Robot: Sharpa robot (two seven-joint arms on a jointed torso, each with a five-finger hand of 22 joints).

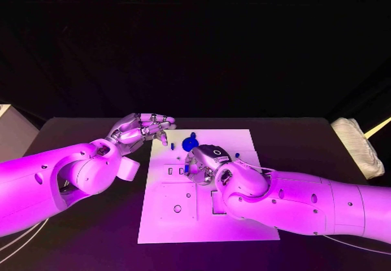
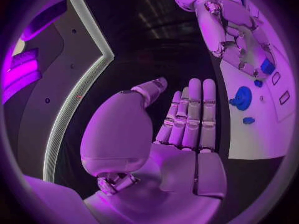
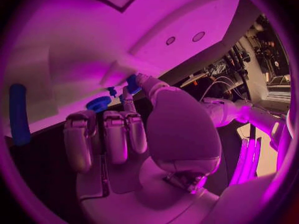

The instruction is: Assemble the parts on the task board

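1. Nearest the head camera, the right arm [image 1: 302, 203] reaches in over the near right part of the task board.
2. Opposite it, the left arm [image 1: 57, 180] comes in over the black table [image 1: 81, 248], beside the board's left edge.
3. White and flat, the task board [image 1: 171, 226] lies in the middle of the table; it carries raised panels, small rectangular slots and round holes. No writing or label can be read on it.
4. At the table's far right edge lies a pale cloth-like bundle [image 1: 359, 144].
5. Hovering off the board's far left corner, the left hand [image 1: 143, 129] holds nothing; the left wrist view shows its fingers [image 2: 190, 114] straight and side by side, palm bare.
6. Over the board's middle, the right hand [image 1: 208, 164] pinches a small blue part [image 3: 132, 83] at its fingertips, in the right wrist view.
7. A round blue part [image 1: 190, 143] stands on the board's far half, just beyond the right hand.
8. A blue rod-shaped part [image 3: 19, 113] lies apart from the others on the board.
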